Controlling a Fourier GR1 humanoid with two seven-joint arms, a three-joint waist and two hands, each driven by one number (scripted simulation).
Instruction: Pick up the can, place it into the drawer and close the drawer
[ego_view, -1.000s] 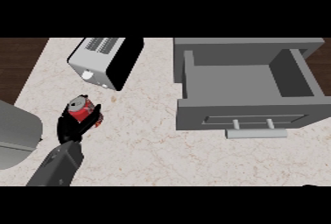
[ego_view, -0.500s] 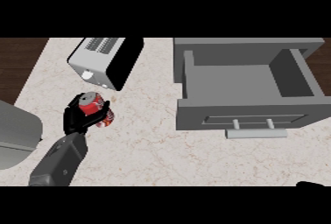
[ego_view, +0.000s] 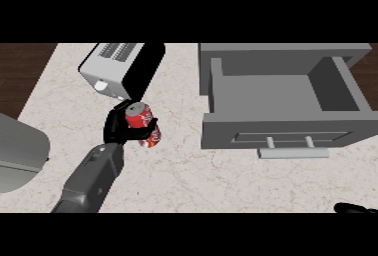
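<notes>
Left hand (ego_view: 118, 125) wrapped round red can (ego_view: 142, 122), fingers curled on its side wall, can tilted, just in front of toaster (ego_view: 118, 70). Likely light, thin-walled, smooth: dents and slips easily, best held mid-body. Open drawer (ego_view: 284, 131) well apart to right, over marble counter (ego_view: 221, 175). Right hand (ego_view: 354, 208) barely visible at lower right edge; fingers unclear.

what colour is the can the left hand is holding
Red with white lettering and a grey top; the can shows in the head view.
</notes>
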